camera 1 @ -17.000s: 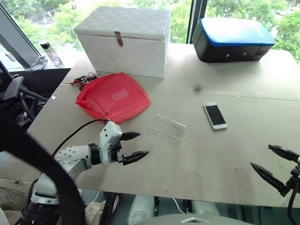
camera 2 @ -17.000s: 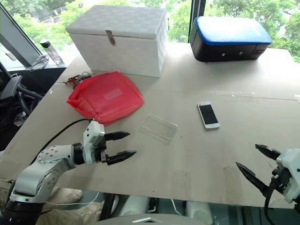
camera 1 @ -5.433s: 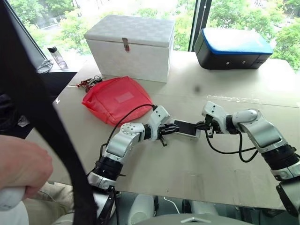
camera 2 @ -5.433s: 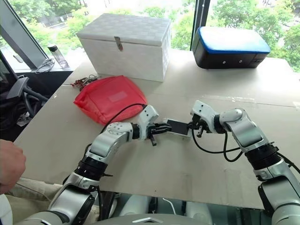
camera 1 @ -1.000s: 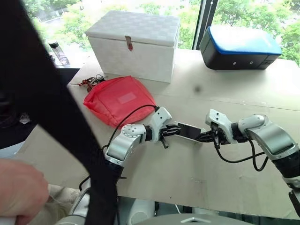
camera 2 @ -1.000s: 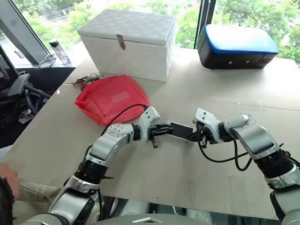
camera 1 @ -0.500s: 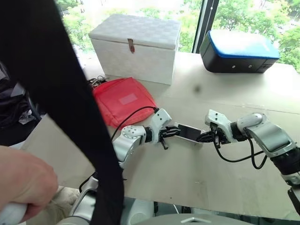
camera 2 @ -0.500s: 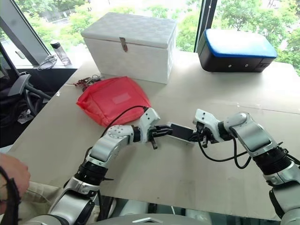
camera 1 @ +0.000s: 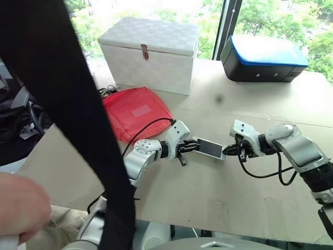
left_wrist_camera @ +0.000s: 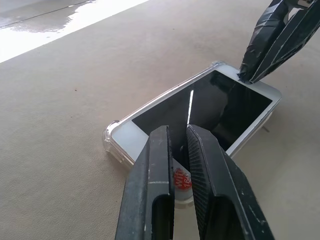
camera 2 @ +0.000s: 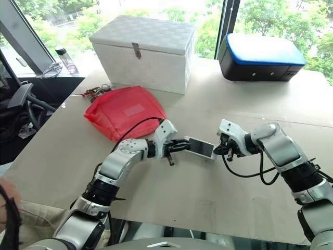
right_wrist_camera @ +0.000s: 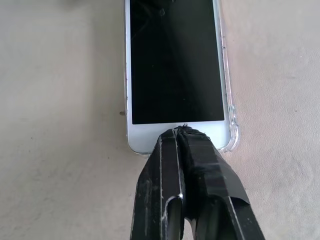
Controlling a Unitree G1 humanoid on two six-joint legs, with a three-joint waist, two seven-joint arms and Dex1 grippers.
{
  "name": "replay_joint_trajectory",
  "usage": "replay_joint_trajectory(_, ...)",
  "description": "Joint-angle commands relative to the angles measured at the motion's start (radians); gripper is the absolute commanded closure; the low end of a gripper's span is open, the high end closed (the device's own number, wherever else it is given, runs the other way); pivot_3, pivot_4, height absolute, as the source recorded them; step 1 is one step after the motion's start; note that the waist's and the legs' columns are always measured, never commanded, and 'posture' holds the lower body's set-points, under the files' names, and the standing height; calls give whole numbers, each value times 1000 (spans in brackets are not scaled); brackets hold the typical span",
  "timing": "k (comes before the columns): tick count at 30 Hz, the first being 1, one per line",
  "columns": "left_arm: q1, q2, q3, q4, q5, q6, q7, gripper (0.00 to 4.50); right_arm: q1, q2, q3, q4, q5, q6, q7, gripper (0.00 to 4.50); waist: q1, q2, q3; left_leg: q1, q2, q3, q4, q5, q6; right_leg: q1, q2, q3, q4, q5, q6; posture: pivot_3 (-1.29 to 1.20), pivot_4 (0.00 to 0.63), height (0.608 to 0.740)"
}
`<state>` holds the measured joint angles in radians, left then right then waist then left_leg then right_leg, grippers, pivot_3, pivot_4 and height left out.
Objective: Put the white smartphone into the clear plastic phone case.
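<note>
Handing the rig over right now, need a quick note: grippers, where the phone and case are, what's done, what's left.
Left gripper: nearly shut, over one end of the phone.
Right gripper: shut, tips pressing the other end.
Phone lies screen up in the case on the table, between the two grippers.
Done: phone laid in case.
Left: confirm every corner is seated (can't tell), press if needed, then pull both arms back.

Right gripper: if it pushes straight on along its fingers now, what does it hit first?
The white smartphone: the shut right gripper already sits at its near bezel, inside the clear plastic phone case.
</note>
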<state>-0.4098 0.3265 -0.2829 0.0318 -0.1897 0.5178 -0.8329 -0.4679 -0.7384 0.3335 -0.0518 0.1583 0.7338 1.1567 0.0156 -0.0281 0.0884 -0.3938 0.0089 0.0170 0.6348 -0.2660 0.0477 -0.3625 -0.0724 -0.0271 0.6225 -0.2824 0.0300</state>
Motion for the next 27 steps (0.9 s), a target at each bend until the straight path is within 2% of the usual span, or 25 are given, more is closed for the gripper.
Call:
replay_joint_trajectory(1, -8, 6, -8, -1, -7, -6, -24, 3965, 140, 78, 4, 44, 0, -79, -86, 4500, -2, 1, 1, 0, 0, 0, 0, 0, 0, 0, 0, 0, 0, 0, 0, 0, 150, 740)
replay_joint_trajectory(3, -11, 7, -5, 8, -7, -12, -29, 3965, 170, 106, -85, -7, 24, -149, -127, 4500, -12, 2, 5, 0, 0, 0, -1, 1, 1, 0, 0, 0, 0, 0, 0, 0, 150, 740)
replay_joint_trajectory(6, -14, -1, 28, 7, -35, -6, -26, 3965, 213, 140, -214, -130, 70, -138, -207, 4500, -22, 18, 17, -2, 0, 1, -1, 2, 4, -2, 0, 1, 1, 0, 1, 0, 150, 740)
replay_joint_trajectory(9, -3, -4, 92, -19, -96, 17, -31, 3965, 276, 144, -326, -292, 117, -78, -285, 4500, -25, 27, 26, -10, 0, 2, 0, 3, 3, -12, 1, 1, 5, 3, 5, 0, 150, 740)
replay_joint_trajectory(11, 7, 3, 131, -33, -129, 28, -26, 3965, 336, 133, -373, -387, 149, -45, -310, 4500, -20, 30, 32, -21, 0, 1, 1, 4, 1, -23, 2, -1, 8, 3, 6, 0, 150, 740)
replay_joint_trajectory(13, 13, 19, 161, -41, -149, 42, -24, 3965, 391, 123, -406, -465, 176, -12, -331, 4500, -14, 30, 37, -24, 0, 1, 3, 8, -4, -25, 3, -1, 10, 1, 8, 0, 150, 740)
replay_joint_trajectory(19, 23, 80, 211, -48, -168, 70, -20, 3965, 510, 104, -430, -588, 208, 25, -385, 4500, -2, 27, 53, -24, -1, 1, 9, 7, -2, -24, 5, -1, 16, 0, 11, 0, 150, 740)
replay_joint_trajectory(27, 18, 112, 122, -22, -107, 37, -37, 3965, 496, 91, -358, -574, 185, 31, -442, 4500, 0, 23, 58, -22, -1, 1, 18, 5, 1, -22, 6, -1, 22, 0, 11, 0, 150, 740)
